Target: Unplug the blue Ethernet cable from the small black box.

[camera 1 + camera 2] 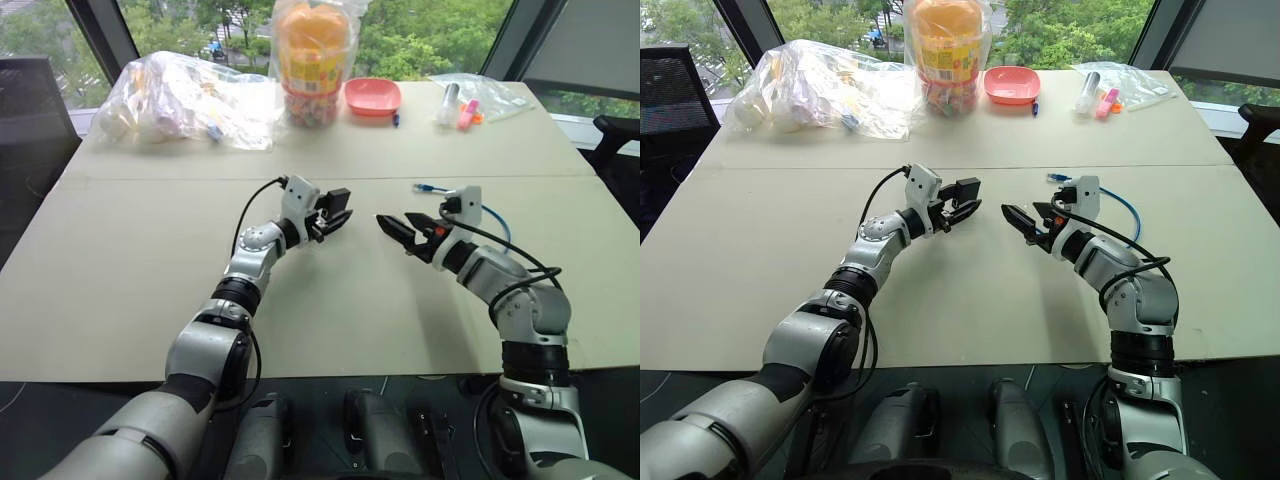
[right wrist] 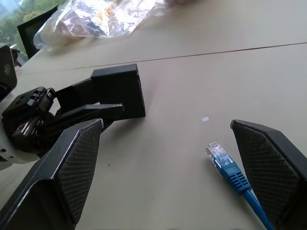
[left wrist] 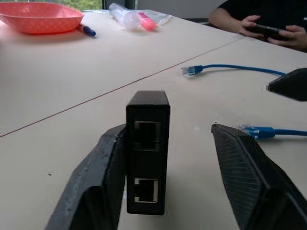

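The small black box (image 3: pixel 147 148) stands upright between the fingers of my left gripper (image 1: pixel 338 208), which is open. The box touches one finger (image 3: pixel 103 177), and a clear gap separates it from the other finger. Both of its ports face the left wrist camera and are empty. The blue Ethernet cable (image 1: pixel 497 215) lies loose on the table, curving behind my right wrist. One of its plugs (image 2: pixel 221 159) rests on the table between the spread fingers of my open right gripper (image 1: pixel 400 228). Its other plug (image 1: pixel 425 188) lies farther back. The two grippers point at each other, a short way apart.
Along the table's far side are clear plastic bags (image 1: pixel 190 100), a bagged snack jar (image 1: pixel 310 65), a pink bowl (image 1: pixel 372 95) and a bag of markers (image 1: pixel 470 100). A seam (image 1: pixel 150 178) crosses the table. A person's hands (image 3: pixel 261 26) hold a phone beyond the right edge.
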Robot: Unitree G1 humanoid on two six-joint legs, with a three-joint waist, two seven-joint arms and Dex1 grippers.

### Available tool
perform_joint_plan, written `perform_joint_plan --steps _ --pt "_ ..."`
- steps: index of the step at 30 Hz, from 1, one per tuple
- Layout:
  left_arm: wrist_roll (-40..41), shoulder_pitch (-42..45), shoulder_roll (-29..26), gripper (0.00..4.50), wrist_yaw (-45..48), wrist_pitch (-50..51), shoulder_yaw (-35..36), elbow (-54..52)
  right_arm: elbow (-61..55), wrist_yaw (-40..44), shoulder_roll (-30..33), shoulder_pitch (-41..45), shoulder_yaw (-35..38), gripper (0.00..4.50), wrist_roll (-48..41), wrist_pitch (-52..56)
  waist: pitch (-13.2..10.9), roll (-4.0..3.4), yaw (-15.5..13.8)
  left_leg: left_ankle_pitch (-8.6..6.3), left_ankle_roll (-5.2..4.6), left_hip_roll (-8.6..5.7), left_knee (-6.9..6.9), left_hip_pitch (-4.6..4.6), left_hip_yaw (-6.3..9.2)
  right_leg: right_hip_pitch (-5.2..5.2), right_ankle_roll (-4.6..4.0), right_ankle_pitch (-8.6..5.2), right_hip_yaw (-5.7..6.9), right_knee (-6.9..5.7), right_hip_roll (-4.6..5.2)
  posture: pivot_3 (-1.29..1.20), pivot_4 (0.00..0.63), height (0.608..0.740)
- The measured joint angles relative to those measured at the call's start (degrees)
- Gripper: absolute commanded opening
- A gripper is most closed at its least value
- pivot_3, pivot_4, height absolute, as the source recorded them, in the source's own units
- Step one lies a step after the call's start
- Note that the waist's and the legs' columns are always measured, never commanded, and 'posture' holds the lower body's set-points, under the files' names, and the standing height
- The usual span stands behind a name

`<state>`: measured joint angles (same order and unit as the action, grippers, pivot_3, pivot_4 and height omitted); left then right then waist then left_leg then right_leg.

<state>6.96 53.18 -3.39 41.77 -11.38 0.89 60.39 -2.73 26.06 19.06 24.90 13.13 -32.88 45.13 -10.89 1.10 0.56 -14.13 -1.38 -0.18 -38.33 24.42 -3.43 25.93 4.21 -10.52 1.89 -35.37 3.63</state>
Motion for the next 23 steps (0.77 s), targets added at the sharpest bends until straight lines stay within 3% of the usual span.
perform_joint_plan --steps 4,16,23 --pt "1.3 -2.31 -1.2 4.48 3.43 2.52 0.15 -4.53 -0.97 0.01 0.04 -1.24 -0.04 4.5 -0.09 -0.04 0.0 0.0 0.13 0.0 0.0 0.01 0.01 -0.01 0.0 0.0 0.0 0.0 -0.01 0.0 0.0 0.0 0.15 0.74" --pt "8.42 -21.72 -18.05 4.48 6.9 28.81 0.98 -49.54 -3.53 2.65 3.15 -5.99 0.78 4.5 -0.81 -0.53 0.02 -0.03 0.12 0.0 0.0 0.04 0.03 -0.07 0.05 -0.09 -0.03 -0.01 -0.08 0.05 0.05 0.0 0.15 0.74" --pt "15.32 -30.46 -24.32 4.48 5.28 42.24 5.7 -62.43 -9.59 7.71 6.67 -9.7 1.33 4.5 -5.2 0.08 0.02 -0.04 0.01 0.0 0.01 0.04 0.02 -0.09 0.12 -0.16 -0.18 -0.11 -0.07 0.12 0.07 0.0 0.15 0.74"
